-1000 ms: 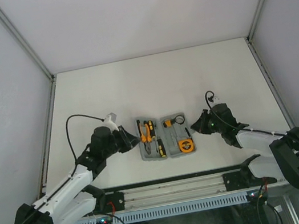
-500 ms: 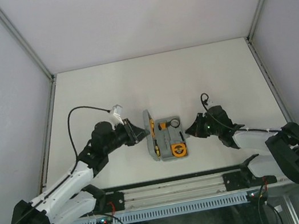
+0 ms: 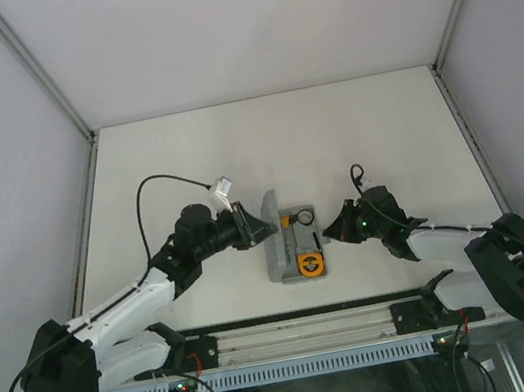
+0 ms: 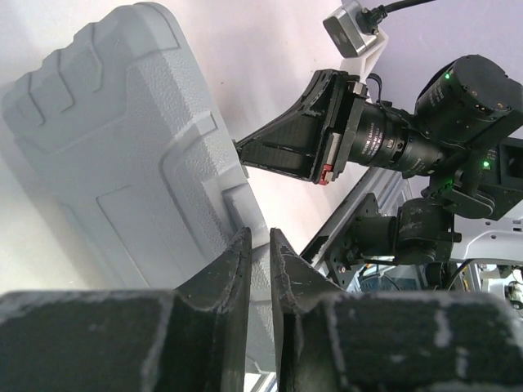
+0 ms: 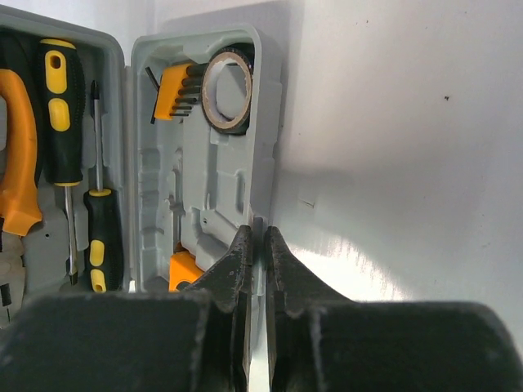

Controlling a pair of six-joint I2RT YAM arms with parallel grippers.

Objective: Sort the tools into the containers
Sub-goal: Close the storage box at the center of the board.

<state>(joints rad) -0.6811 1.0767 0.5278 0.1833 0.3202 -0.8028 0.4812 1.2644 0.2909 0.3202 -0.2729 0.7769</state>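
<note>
Upright lid [image 3: 270, 217] of the case [image 3: 288, 248] walls left tool [image 3: 257, 227] from right tool [image 3: 328, 235] — far table [image 3: 332, 133] lies open.

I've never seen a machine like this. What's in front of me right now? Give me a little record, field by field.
Container: grey tool case, half open on the table, one half raised, the other flat
Flat half holds: orange tape measure, dark ring
Raised half holds: two screwdrivers, orange-handled pliers
Left tool: pinched on the raised half's rim
Right tool: pinched on the flat half's rim
</note>
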